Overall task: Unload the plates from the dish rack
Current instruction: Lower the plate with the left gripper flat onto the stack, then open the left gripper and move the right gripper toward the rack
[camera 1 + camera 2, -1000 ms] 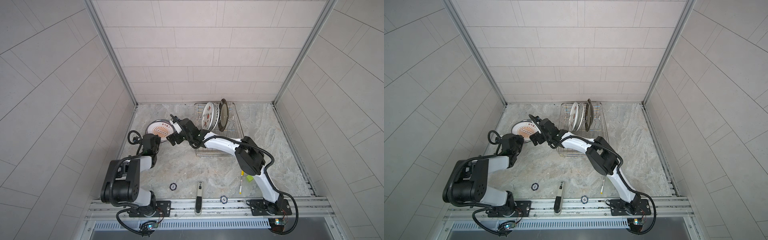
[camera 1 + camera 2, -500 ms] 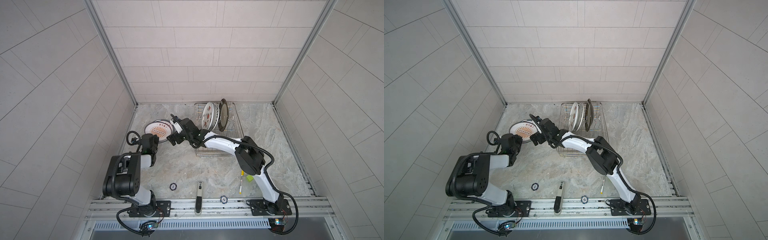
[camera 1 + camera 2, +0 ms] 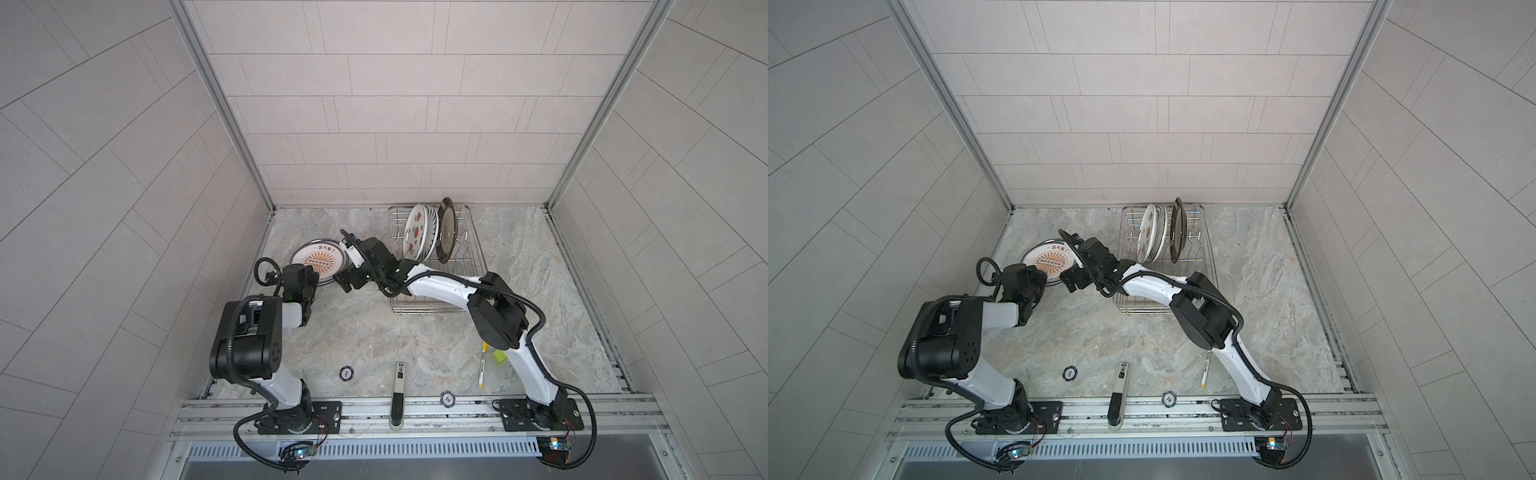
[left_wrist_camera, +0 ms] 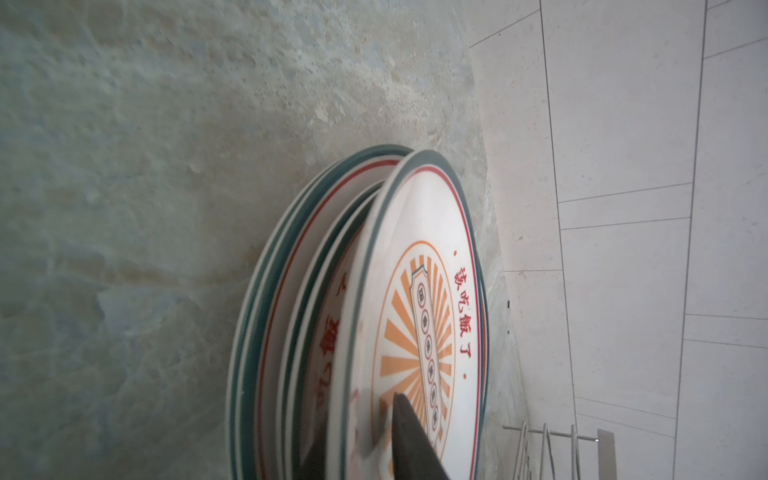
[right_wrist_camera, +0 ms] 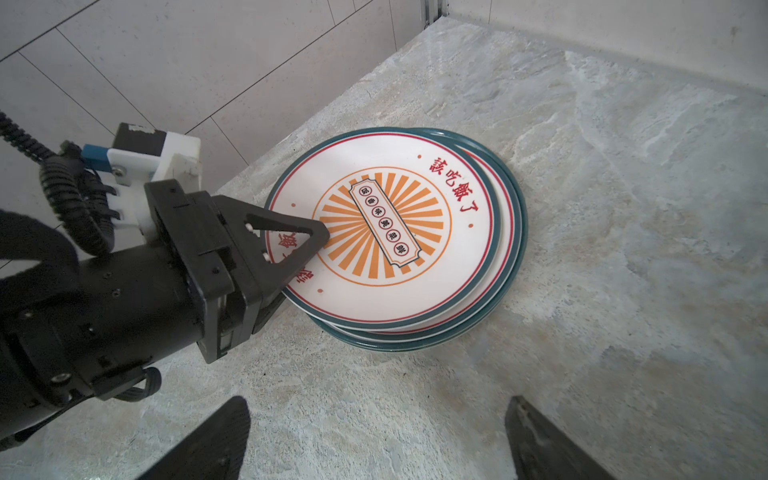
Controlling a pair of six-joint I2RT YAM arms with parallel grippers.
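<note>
A stack of plates [image 3: 318, 262] lies on the marble counter [image 3: 374, 332], left of the dish rack [image 3: 424, 309]. The left gripper [image 5: 297, 272] straddles the rim of the top plate [image 5: 386, 224], which has an orange sunburst, with one finger over its face and one beneath. That plate sits tilted on the others. I cannot tell whether the fingers pinch it or stand just clear. The right gripper [image 5: 377, 401] hovers over bare counter beside the stack, fingers spread wide with nothing between them. At the rack's far end, a few white plates [image 3: 419, 235] and one dark-rimmed plate [image 3: 448, 230] stand on edge.
</note>
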